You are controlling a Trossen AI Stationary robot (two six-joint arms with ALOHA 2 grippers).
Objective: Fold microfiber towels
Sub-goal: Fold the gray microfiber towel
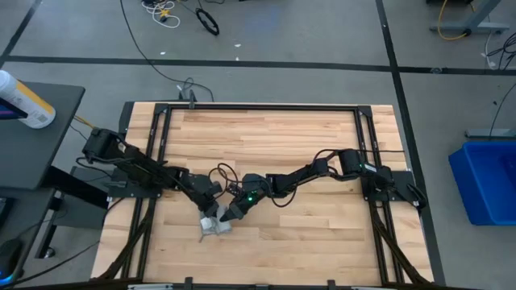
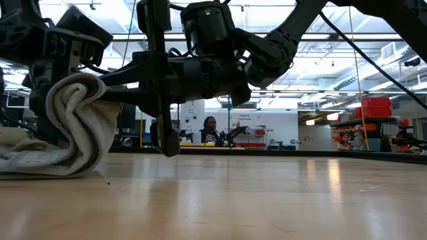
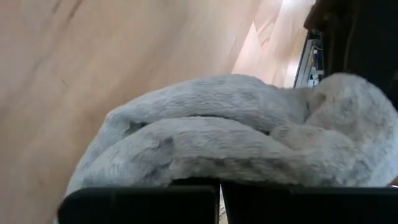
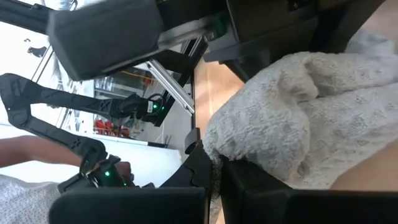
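The light grey-blue microfiber towel (image 1: pixel 216 227) lies bunched near the table's front, left of the middle. In the low view one thick fold of the towel (image 2: pixel 77 113) stands up while its lower part rests on the wood. My left gripper (image 1: pixel 208 211) is at the towel, shut but not holding it. The towel (image 3: pixel 236 137) fills the left wrist view just past that gripper's fingers. My right gripper (image 1: pixel 230 216) is shut and points mostly sideways just right of the towel. In the low view its fingers (image 2: pixel 168 137) touch the top of the fold. The towel also shows in the right wrist view (image 4: pixel 298 112). My left gripper is low against the towel's raised fold (image 2: pixel 73 83). Its own fingers (image 3: pixel 143 202) hide the exact place of contact. The fold stands in a loop, and the towel's lower part (image 2: pixel 33 163) lies on the table.
Black frame rails (image 1: pixel 161 145) run along the table's left, right and far sides. A blue bin (image 1: pixel 484 181) stands off the table's right, and a bottle (image 1: pixel 24 101) lies on a dark side table at the left. A person (image 2: pixel 210 128) sits far behind the table.
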